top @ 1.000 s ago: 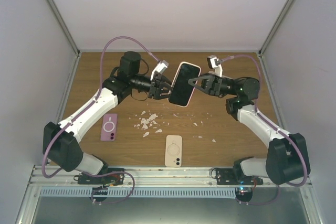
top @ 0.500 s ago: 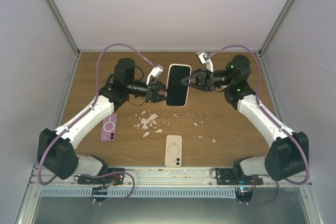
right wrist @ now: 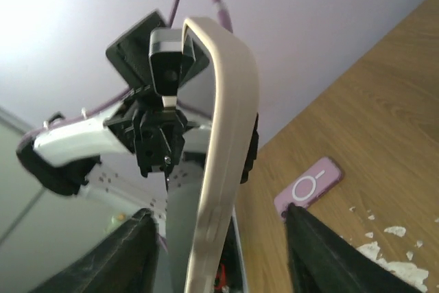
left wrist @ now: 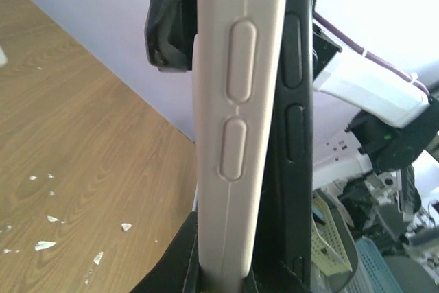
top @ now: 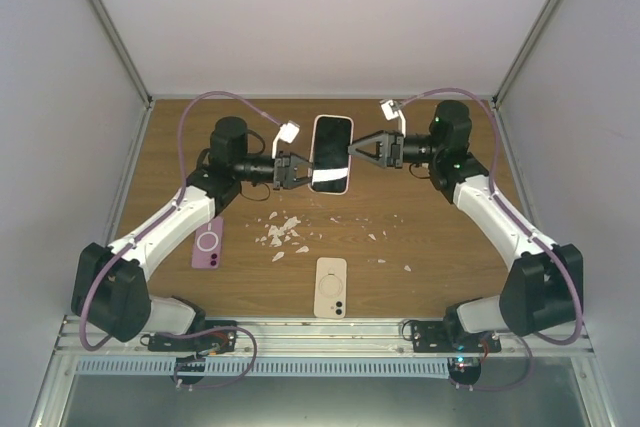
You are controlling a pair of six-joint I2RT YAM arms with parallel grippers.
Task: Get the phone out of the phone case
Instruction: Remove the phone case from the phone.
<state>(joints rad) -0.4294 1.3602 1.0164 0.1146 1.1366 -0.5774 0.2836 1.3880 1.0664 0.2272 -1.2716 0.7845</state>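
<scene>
Phone case (top: 331, 154) | left fingers (left wrist: 171, 269) clenched on it | right fingers (right wrist: 134, 252) parted, straddling its edge

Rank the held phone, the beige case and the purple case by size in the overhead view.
1. held phone, though it is raised nearer the camera.
2. beige case.
3. purple case, only slightly smaller.

The left arm (top: 160, 232) and right arm (top: 495, 222) are built from white links joined by bulky black joints, and the left end effector (top: 302, 175) and right end effector (top: 353, 150) are black. A purple cable (top: 190, 122) is looped along each arm to a small white camera housing (top: 289, 132) at the wrist.
</scene>
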